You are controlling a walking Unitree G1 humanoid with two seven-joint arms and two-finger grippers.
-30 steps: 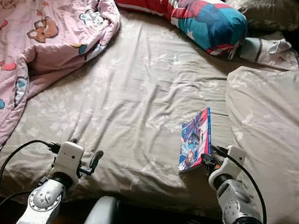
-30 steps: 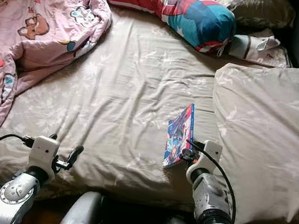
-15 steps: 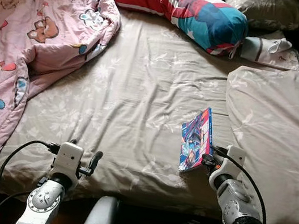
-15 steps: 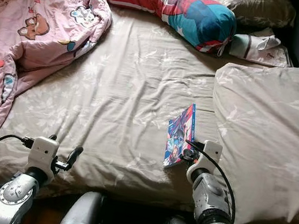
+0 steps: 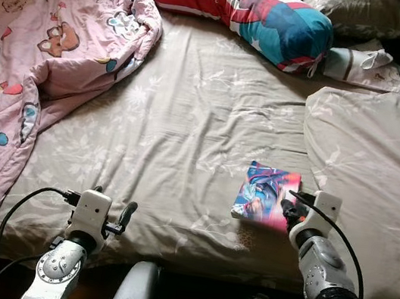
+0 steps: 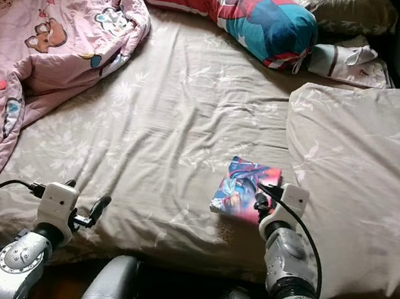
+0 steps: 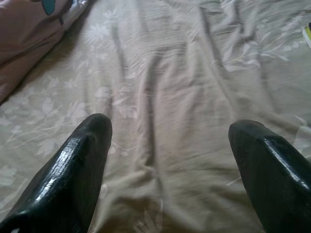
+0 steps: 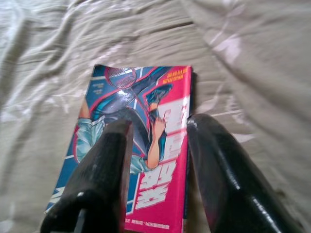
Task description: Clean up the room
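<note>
A colourful comic book (image 5: 268,194) lies flat on the beige floral sheet (image 5: 180,131) near the bed's front edge, cover up. My right gripper (image 5: 288,207) is at the book's right edge. In the right wrist view the gripper (image 8: 158,124) is open, its left black finger over the pink and blue cover (image 8: 141,145), its right one just past the book's right edge. My left gripper (image 5: 113,200) hovers open over bare sheet at the front left, with nothing between its fingers (image 7: 73,165).
A rumpled pink cartoon duvet (image 5: 39,54) covers the bed's left side. A red, white and blue striped bolster (image 5: 243,7) and a pillow (image 5: 354,10) lie at the head. A bunched beige quilt (image 5: 373,171) rises right of the book.
The book stood tilted on its edge against the right gripper; now it lies flat on the sheet, let go. The left arm has not moved.
</note>
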